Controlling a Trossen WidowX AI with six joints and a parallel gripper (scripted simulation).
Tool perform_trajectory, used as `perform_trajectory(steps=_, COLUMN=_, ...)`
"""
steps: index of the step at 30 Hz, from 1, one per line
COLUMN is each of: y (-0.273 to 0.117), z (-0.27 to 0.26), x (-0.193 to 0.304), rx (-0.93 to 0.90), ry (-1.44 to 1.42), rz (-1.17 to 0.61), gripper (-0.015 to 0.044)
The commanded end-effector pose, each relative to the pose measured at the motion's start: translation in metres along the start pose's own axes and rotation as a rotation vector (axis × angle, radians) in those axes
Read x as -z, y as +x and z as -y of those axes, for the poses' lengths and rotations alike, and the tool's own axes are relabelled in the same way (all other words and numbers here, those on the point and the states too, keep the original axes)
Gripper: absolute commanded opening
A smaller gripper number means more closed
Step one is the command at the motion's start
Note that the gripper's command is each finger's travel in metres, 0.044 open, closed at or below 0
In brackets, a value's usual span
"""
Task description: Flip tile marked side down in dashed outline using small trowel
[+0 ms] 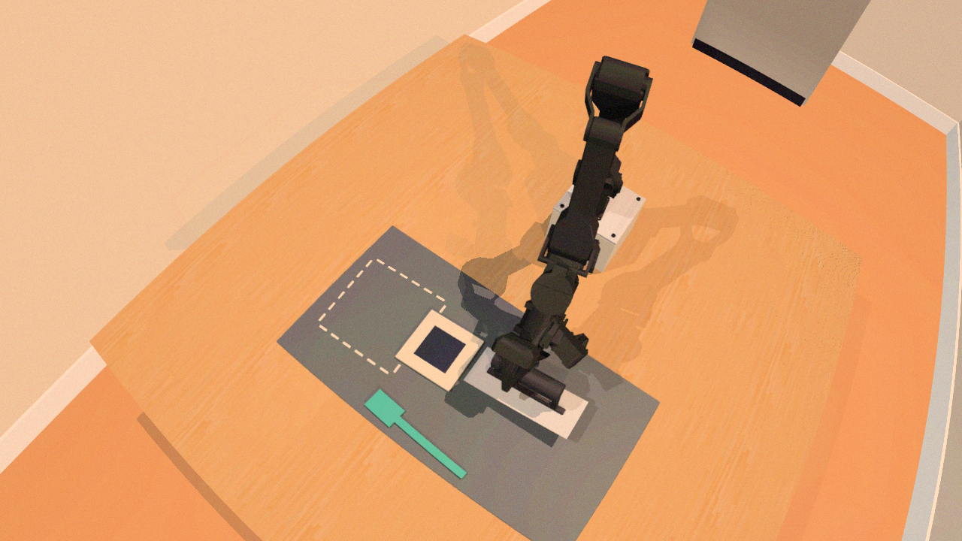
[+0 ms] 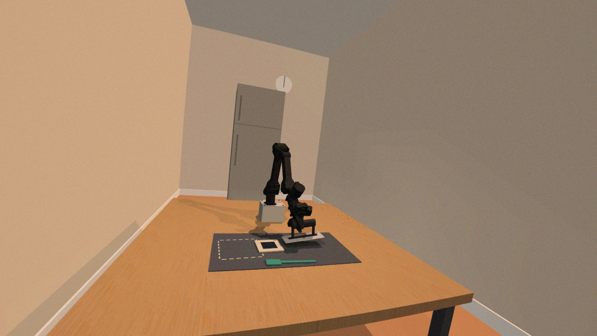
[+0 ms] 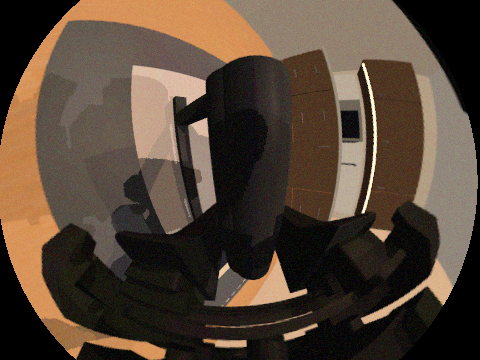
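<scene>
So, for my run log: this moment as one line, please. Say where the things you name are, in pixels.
end effector (image 1: 521, 379) (image 2: 302, 223) (image 3: 243, 200): shut on trowel handle (image 1: 541, 388) (image 2: 308, 222) (image 3: 250, 150) | tile (image 1: 466, 336) (image 2: 279, 248): marked side up, mostly outside outline (image 1: 349, 347) (image 2: 218, 249)

Trowel (image 1: 573, 415) (image 2: 319, 236) (image 3: 147, 107): pale rect. blade, blk cylindrical handle on two posts, gripped at handle. Blade was up off the mat w/ shadow below, slightly tilted, handle side up; one short end was near the tile, contact unclear from top view.

Tile (image 1: 465, 334) (image 2: 259, 247): cream sq. w/ dark sq. center, marked side up, lay flat on mat. Sat across one side of the outline, mostly outside it, not turned.

Dashed outline (image 1: 321, 328) (image 2: 218, 241): pale dashes, rect., partly covered by tile.

Mat (image 1: 511, 470) (image 2: 342, 255) (image 3: 60, 125): dk gray, rect., flat under tile.
</scene>
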State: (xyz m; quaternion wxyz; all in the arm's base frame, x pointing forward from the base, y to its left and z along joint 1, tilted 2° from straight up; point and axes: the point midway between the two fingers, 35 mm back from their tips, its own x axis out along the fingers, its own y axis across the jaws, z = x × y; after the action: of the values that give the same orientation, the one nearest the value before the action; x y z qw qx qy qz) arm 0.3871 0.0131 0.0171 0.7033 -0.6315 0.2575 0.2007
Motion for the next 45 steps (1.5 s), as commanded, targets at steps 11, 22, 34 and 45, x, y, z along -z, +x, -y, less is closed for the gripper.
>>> perform_trajectory(steps=11, y=0.014, z=-0.017, x=0.000, rx=0.005, ry=-0.002, rz=0.006, gripper=0.0000)
perform_trajectory(steps=22, y=0.017, z=-0.020, x=0.008, rx=0.003, ry=-0.003, rz=0.006, gripper=0.0000)
perform_trajectory(steps=34, y=0.017, z=-0.018, x=0.028, rx=0.002, ry=-0.004, rz=0.004, gripper=0.0000)
perform_trajectory(steps=45, y=0.015, z=-0.017, x=0.046, rx=0.003, ry=-0.005, rz=0.004, gripper=0.0000)
